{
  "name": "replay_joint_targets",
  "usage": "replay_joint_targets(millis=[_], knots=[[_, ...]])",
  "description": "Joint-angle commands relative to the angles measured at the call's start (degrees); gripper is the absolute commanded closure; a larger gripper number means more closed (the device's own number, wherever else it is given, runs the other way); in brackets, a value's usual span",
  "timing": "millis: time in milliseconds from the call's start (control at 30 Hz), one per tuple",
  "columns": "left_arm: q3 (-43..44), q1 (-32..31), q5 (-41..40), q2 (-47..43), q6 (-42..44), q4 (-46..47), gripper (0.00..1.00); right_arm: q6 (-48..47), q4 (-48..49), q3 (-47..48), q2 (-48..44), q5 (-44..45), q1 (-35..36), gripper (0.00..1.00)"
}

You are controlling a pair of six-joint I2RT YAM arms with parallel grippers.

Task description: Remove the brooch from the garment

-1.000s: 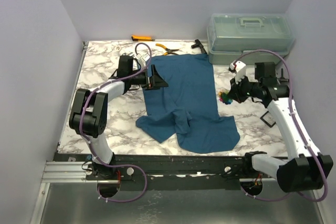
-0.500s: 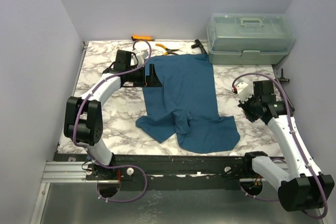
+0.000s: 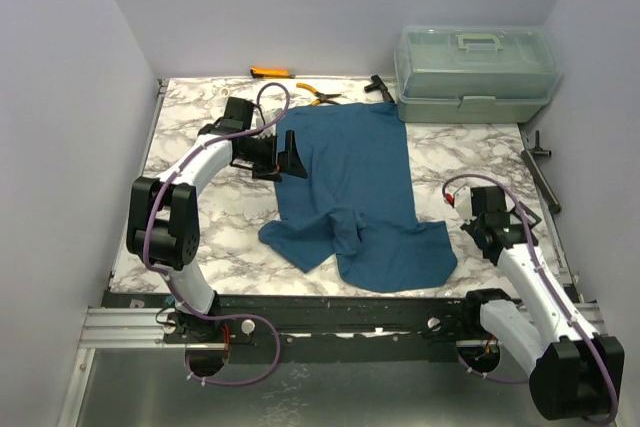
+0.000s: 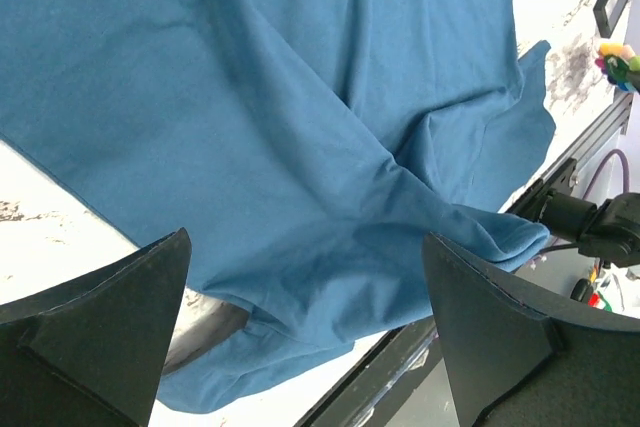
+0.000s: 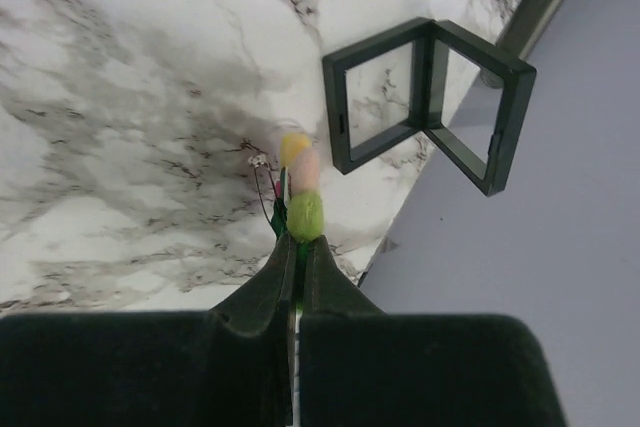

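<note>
The teal-blue garment lies spread on the marble table, its lower part rumpled; it fills the left wrist view. My left gripper is open and empty, just above the garment's left edge. My right gripper is low over the table to the right of the garment, apart from it. It is shut on the brooch, whose green, pink and yellow beads stick out past the fingertips. The brooch also shows small at the far right of the left wrist view. In the top view it is hidden by the right arm.
A small black open frame box lies just beyond the brooch, near the table's right edge. A clear plastic toolbox stands at the back right. Orange-handled pliers, an orange tool and a black tool lie along the back.
My right arm has drawn back from the garment's right side toward the near right and lowered, carrying the brooch. My left gripper has stayed at the garment's left edge, turning slightly.
</note>
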Motion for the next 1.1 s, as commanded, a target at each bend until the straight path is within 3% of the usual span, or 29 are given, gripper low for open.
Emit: replay_joint_targets(millis=[0, 233, 633, 1067], knots=[[2.15, -0.14, 1.68, -1.03, 1.45, -2.91, 0.01, -5.42, 9.72, -4.91, -5.18, 8.08, -0.15, 0.99], [4.43, -0.83, 0.21, 0.46, 1.33, -4.19, 0.01, -12.32, 18.31, -10.02, -7.63, 9.21, -0.21, 0.99], [4.65, -1.22, -1.77, 0.74, 3.99, -6.19, 0.01, -18.56, 28.84, -10.00, -0.87, 9.16, -0.86, 1.00], [4.71, -1.34, -1.54, 0.51, 4.19, -6.34, 0.01, -25.51, 38.15, -11.28, 4.11, 3.74, -9.23, 0.99]])
